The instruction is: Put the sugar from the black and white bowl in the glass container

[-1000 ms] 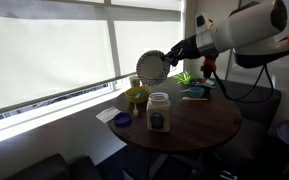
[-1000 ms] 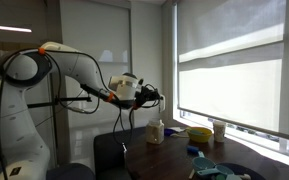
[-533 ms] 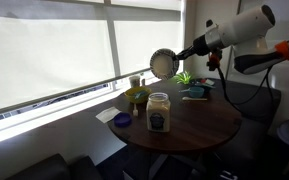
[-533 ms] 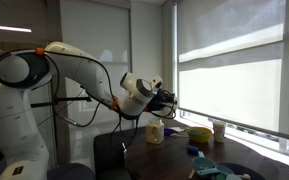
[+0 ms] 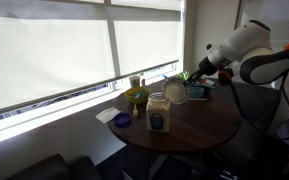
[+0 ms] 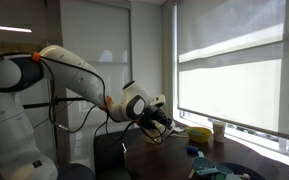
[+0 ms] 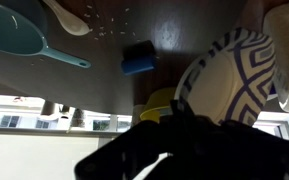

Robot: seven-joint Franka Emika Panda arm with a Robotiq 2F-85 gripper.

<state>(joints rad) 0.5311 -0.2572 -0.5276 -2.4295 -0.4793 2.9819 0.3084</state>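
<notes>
Wrist view: the bowl point(image 7: 239, 75) is up on edge, its patterned rim pinched tight in the gripper point(image 7: 184, 125), and in an exterior view it hangs tilted just beside the top of the jar point(image 5: 158, 115), which stands on the table point(image 5: 199, 125). No sugar visible pouring, and the jar looks open, so I reckon the tipping-in is all done.

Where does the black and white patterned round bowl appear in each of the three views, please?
In an exterior view: black and white patterned round bowl, centre, tilted beside the tall glass jar's mouth.
In an exterior view: centre, at the arm's tip, dark and unclear.
Wrist view: right half.
Shared landmark: small yellowish-green bowl.
</notes>
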